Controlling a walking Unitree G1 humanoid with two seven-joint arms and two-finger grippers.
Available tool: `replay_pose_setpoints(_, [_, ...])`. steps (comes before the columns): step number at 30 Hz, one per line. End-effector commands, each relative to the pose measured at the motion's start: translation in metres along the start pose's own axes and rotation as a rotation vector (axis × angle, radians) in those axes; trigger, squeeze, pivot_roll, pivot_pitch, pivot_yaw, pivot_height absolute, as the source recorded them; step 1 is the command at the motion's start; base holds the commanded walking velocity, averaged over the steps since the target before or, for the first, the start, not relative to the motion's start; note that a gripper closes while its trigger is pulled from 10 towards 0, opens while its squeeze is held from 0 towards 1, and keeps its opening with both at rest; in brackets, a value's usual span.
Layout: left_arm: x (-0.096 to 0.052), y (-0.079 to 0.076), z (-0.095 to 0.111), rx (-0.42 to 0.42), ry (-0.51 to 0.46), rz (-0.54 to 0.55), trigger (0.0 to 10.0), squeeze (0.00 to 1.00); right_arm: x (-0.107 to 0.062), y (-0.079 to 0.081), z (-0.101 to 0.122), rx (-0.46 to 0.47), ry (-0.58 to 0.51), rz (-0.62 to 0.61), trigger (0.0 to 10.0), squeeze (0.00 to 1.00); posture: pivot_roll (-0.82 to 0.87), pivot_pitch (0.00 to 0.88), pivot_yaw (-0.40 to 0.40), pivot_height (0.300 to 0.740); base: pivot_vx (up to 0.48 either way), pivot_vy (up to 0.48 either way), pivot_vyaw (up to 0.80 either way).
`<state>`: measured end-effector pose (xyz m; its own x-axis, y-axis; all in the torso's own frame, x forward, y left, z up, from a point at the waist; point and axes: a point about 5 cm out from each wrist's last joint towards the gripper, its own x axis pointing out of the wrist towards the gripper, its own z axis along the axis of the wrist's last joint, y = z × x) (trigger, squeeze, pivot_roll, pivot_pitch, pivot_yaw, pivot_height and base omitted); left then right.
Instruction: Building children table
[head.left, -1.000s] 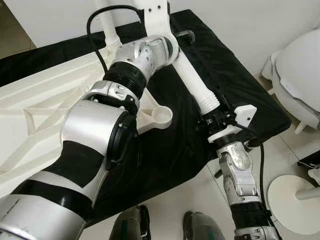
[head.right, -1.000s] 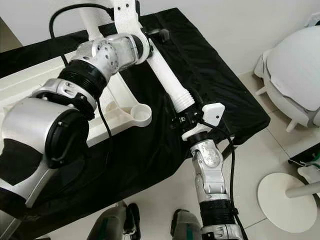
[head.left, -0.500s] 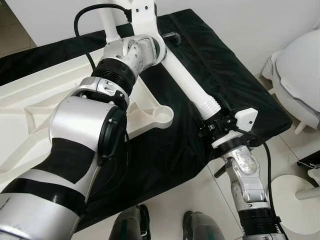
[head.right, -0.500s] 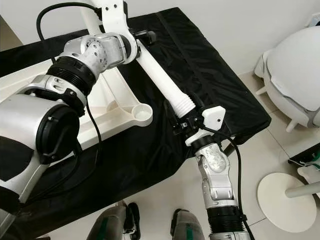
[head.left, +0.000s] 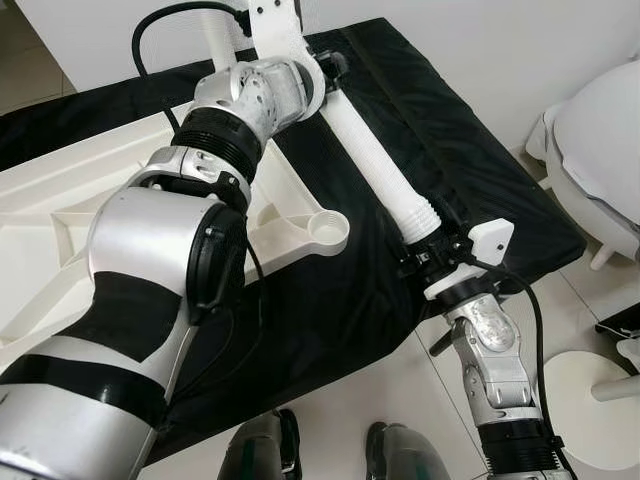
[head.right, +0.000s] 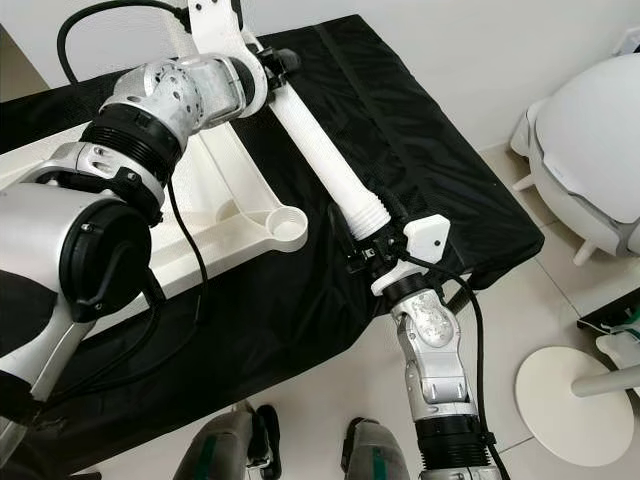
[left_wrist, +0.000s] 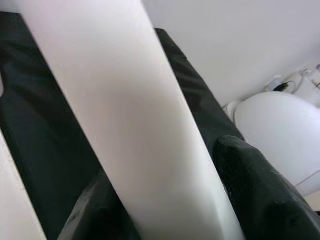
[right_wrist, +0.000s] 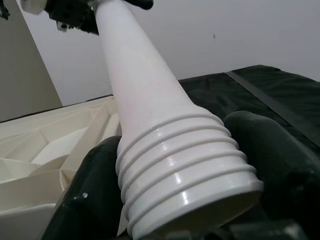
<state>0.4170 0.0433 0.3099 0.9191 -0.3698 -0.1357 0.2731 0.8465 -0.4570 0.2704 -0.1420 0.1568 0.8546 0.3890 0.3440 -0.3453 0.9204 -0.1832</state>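
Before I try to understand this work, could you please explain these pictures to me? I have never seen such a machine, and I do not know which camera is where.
This is a humanoid robot with two silver arms, each ending in two black fingers. Two pictures come from cameras in its head, looking down at its own arms. The other two come from a camera on each wrist, looking along the fingers.

In front of it is a black cloth on which lies a white plastic tabletop, upside down, with a round socket at its corner.

Both arms hold one white table leg in the air above the cloth. The left gripper grips its smooth upper part, and the right gripper grips its ribbed threaded end. On the floor to the right stands a white chair.
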Motion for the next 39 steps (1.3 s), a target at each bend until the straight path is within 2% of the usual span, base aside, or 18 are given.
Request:
replay_pose_setpoints(1, [-0.004,-0.019,-0.002,0.051,0.031,-0.375,0.0,0.00,0.006,0.007,0.007,-0.034,-0.035,0.045,10.0,0.00,-0.08,0.096,0.096,0.740,0.000,0.000,0.00])
replay_pose_setpoints(7, [-0.004,-0.022,-0.001,0.029,0.036,-0.391,0.0,0.00,0.009,0.009,0.004,-0.020,-0.015,0.054,10.0,0.00,-0.08,0.101,0.097,0.740,0.000,0.000,0.00])
replay_pose_setpoints(8, [-0.005,-0.023,-0.001,0.020,0.043,-0.395,2.4,0.00,0.011,0.008,0.003,0.016,-0.002,0.051,10.0,0.72,-0.08,0.104,0.095,0.740,0.000,0.000,0.00])
replay_pose_setpoints(9, [-0.005,-0.024,-0.001,0.015,0.048,-0.398,2.4,0.00,0.012,0.007,0.003,0.042,0.006,0.049,10.0,0.72,-0.08,0.105,0.095,0.740,0.000,0.000,0.00])
replay_pose_setpoints(10, [-0.005,-0.025,0.000,0.013,0.052,-0.406,10.0,0.00,0.013,0.006,0.003,0.074,0.007,0.052,10.0,1.00,-0.08,0.105,0.095,0.740,0.000,0.000,0.00])
replay_pose_setpoints(20, [-0.007,-0.029,0.005,-0.002,0.043,-0.428,10.0,0.00,0.018,0.000,0.010,0.103,-0.013,0.064,10.0,1.00,-0.07,0.106,0.085,0.740,0.000,0.000,0.00])
replay_pose_setpoints(24, [-0.013,-0.039,0.021,-0.035,0.012,-0.469,10.0,0.00,0.030,-0.012,0.017,0.188,0.019,0.065,10.0,1.00,-0.07,0.100,0.077,0.740,0.000,0.000,0.00])
replay_pose_setpoints(27, [-0.014,-0.042,0.024,-0.033,0.005,-0.475,10.0,0.00,0.032,-0.013,0.016,0.211,0.044,0.074,10.0,1.00,-0.07,0.100,0.077,0.740,0.000,0.000,0.00])
replay_pose_setpoints(28, [-0.016,-0.046,0.028,-0.036,0.000,-0.489,10.0,0.00,0.034,-0.012,0.017,0.260,0.063,0.112,10.0,0.44,-0.07,0.100,0.075,0.740,0.000,0.000,0.00])
replay_pose_setpoints(29, [-0.017,-0.050,0.030,-0.038,-0.004,-0.502,10.0,0.00,0.036,-0.012,0.018,0.306,0.084,0.146,10.0,0.17,-0.07,0.099,0.071,0.740,0.000,0.000,0.00])
replay_pose_setpoints(30, [-0.017,-0.050,0.030,-0.038,-0.004,-0.502,10.0,0.00,0.036,-0.012,0.018,0.306,0.084,0.146,10.0,0.17,-0.07,0.099,0.071,0.740,0.000,0.000,0.00])
replay_pose_setpoints(31, [-0.019,-0.056,0.034,-0.037,-0.010,-0.519,10.0,0.00,0.037,-0.011,0.020,0.370,0.109,0.219,10.0,0.00,-0.07,0.097,0.070,0.740,0.000,0.000,0.00])
replay_pose_setpoints(32, [-0.021,-0.061,0.036,-0.036,-0.015,-0.536,10.0,0.00,0.038,-0.010,0.021,0.412,0.136,0.270,10.0,0.00,-0.07,0.097,0.070,0.740,0.000,0.000,0.00])
replay_pose_setpoints(34, [-0.021,-0.061,0.036,-0.036,-0.015,-0.536,10.0,0.00,0.038,-0.010,0.021,0.412,0.136,0.270,10.0,0.00,-0.07,0.097,0.070,0.740,0.000,0.000,0.00])
replay_pose_setpoints(35, [-0.023,-0.066,0.038,-0.030,-0.020,-0.554,10.0,0.00,0.040,-0.013,0.020,0.410,0.172,0.289,10.0,0.00,-0.06,0.095,0.066,0.740,0.000,0.000,0.00])
replay_pose_setpoints(39, [-0.024,-0.072,0.038,-0.012,-0.033,-0.574,10.0,0.00,0.050,-0.022,0.015,0.345,0.229,0.311,10.0,0.00,-0.06,0.089,0.062,0.740,0.000,0.000,0.00])
